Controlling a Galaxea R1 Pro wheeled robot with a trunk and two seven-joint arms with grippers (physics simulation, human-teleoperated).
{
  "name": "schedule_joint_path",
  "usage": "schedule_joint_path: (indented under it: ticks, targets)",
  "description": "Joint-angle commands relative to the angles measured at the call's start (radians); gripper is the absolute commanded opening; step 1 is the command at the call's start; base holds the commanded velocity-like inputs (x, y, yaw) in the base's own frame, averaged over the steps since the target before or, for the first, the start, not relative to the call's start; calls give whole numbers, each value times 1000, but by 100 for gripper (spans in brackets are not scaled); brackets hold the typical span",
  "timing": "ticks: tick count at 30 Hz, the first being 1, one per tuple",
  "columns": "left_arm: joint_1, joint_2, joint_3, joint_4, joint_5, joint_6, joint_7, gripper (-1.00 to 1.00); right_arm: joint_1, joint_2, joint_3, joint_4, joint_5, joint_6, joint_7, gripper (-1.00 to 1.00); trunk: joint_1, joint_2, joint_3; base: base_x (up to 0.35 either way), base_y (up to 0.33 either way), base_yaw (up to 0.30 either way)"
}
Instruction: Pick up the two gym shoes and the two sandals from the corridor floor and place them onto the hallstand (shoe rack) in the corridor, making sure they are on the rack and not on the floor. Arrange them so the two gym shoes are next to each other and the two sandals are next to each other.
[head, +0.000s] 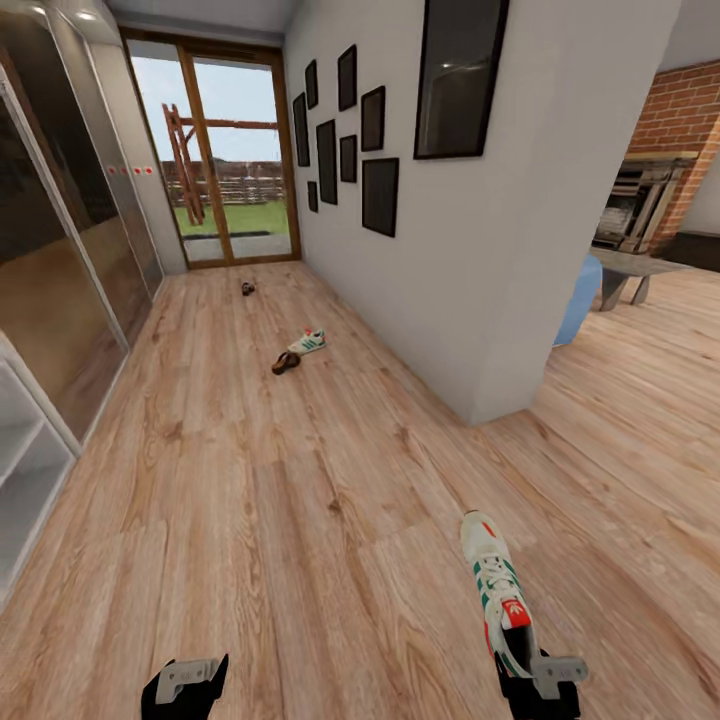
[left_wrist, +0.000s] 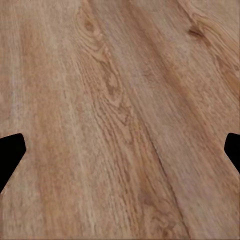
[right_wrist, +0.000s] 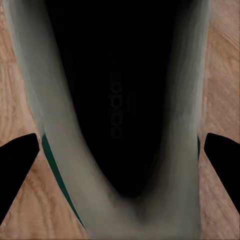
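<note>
My right gripper (head: 532, 672) is shut on the heel of a cream-white gym shoe (head: 492, 585) with green stripes, its toe pointing away from me. In the right wrist view the shoe's dark opening (right_wrist: 117, 100) sits between the two fingers (right_wrist: 17, 170). The other gym shoe (head: 307, 342) lies on the corridor floor (head: 250, 480) further down, with a dark brown sandal (head: 286, 363) just in front of it. A second sandal (head: 247, 288) lies near the glass door. My left gripper (head: 185, 682) is open over bare planks (left_wrist: 120, 125).
Pale open shelves (head: 20, 470) stand at the left edge beside a glass-fronted cabinet (head: 60, 250). A white wall (head: 460, 280) with dark frames ends in a corner on the right. Beyond it are a blue seat (head: 580, 300) and a low table (head: 630, 268).
</note>
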Motion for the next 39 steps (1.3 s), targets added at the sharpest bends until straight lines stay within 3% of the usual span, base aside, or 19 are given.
schedule_joint_path:
  ticks: [1,39]
  targets:
    - [-1,-1,6,1,0,-2,-9,100,0,1,-3,0,6,-3,0,-100,0,0,0,282,227,193]
    - [-1,-2,6,1,-2,-1,-9,100,0,-1,-4,-1,5,-2,1,-100,0,0,47,289,201,193]
